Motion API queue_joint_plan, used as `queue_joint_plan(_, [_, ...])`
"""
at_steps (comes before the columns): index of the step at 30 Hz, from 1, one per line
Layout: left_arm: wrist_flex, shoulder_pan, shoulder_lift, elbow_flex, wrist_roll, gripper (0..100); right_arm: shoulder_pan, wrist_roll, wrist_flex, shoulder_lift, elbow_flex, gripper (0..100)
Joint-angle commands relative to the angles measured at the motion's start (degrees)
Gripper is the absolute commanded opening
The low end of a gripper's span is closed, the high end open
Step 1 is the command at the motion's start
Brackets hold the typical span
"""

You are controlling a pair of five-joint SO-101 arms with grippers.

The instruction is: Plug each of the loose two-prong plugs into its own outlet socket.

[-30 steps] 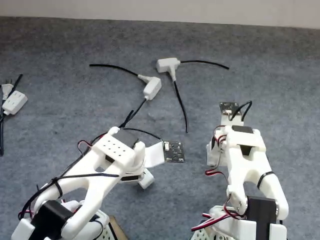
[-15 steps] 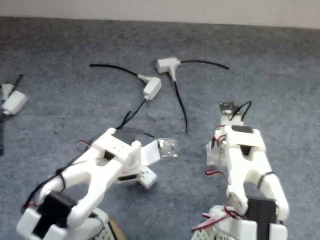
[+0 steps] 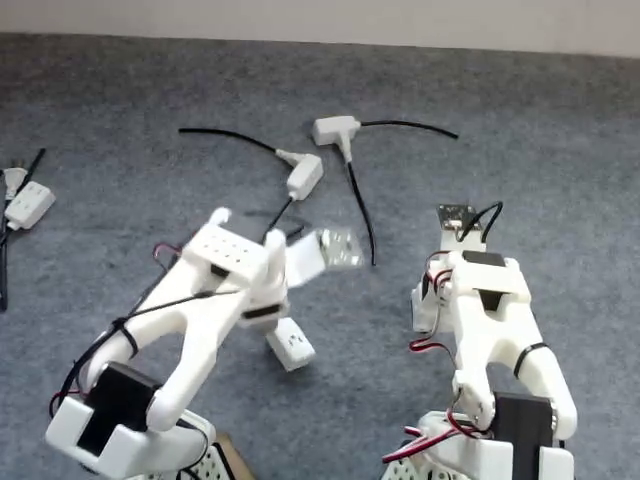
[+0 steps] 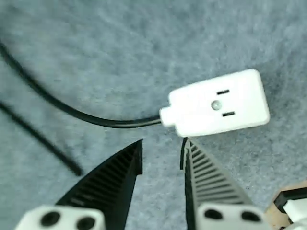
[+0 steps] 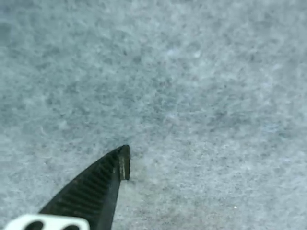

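Note:
A white outlet socket block point(image 4: 218, 103) with two slots and a black cord lies on the grey carpet, just beyond my left gripper point(image 4: 162, 146). That gripper is open and holds nothing. In the high view the same block point(image 3: 290, 345) lies under the raised left arm. Two white plug pieces with black cords lie farther back, one point(image 3: 305, 175) near the middle and a T-shaped one point(image 3: 335, 130) behind it. My right gripper point(image 3: 458, 218) hangs over bare carpet at the right, with nothing near it.
Another white block point(image 3: 28, 203) with cords lies at the far left edge. Black cords point(image 3: 360, 205) trail across the carpet between the arms. A pale wall strip point(image 3: 320, 20) bounds the far side. Bare carpet spreads to the right.
The left arm has lifted and swung its wrist toward the far side, uncovering the socket block beneath it. The right arm has stayed still.

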Motion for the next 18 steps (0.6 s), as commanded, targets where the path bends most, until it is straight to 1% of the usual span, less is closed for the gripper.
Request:
queue_joint_plan(1, [6.2, -0.2, -0.3, -10.9, 1.3, 14, -0.6, 0.7, -0.5, -0.5, -0.1, 58.9])
queue_joint_plan(3, [7.4, 0.0, -0.2, -12.7, 1.3, 14, -0.6, 0.7, -0.5, -0.5, -0.1, 58.9])
queue_joint_plan(5, [7.4, 0.0, 0.2, -12.0, 1.3, 14, -0.6, 0.7, -0.5, -0.5, -0.1, 58.9])
queue_joint_plan(12, [6.9, 0.0, -2.6, 1.0, 0.7, 15, -0.6, 0.8, -0.6, -0.5, -0.1, 58.9])
queue_joint_plan(13, [6.5, 0.1, -4.4, 2.9, -0.7, 15, -0.6, 0.8, -0.6, -0.5, -0.1, 58.9])
queue_joint_plan(15, [6.8, 1.4, -9.2, 6.1, -6.4, 17, -0.6, 0.8, -0.6, -0.5, -0.1, 58.9])
queue_joint_plan(18, [8.2, 3.6, -17.2, 10.6, -11.9, 23, -0.6, 0.8, -0.6, -0.5, -0.1, 58.9])
